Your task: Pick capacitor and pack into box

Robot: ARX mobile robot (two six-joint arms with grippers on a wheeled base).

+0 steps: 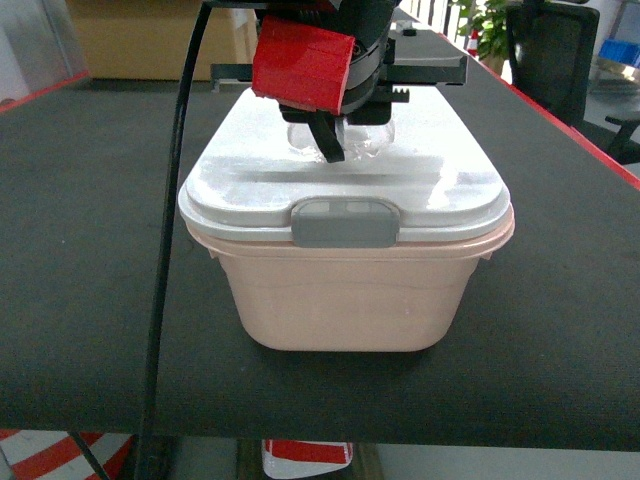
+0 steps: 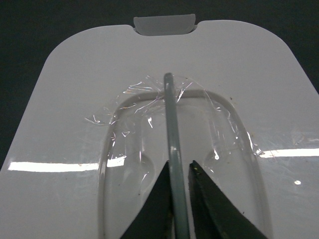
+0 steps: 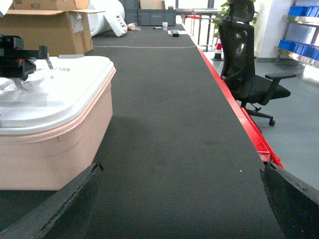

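While its white lid (image 1: 430,180) hid any contents, one pink box (image 1: 345,295) sat on the desk (image 1: 90,250); the left hand (image 2: 178,172) pinched its clear handle (image 2: 172,119), and the right hand's (image 3: 179,209) jaws stood wide.

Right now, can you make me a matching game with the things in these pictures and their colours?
Things:
1. lid
2. clip latch
3. tub wall of the box
4. office chair

Colours:
A. black
B. pale pink
C. white
D. grey

Pairs: 1-C, 2-D, 3-B, 4-A
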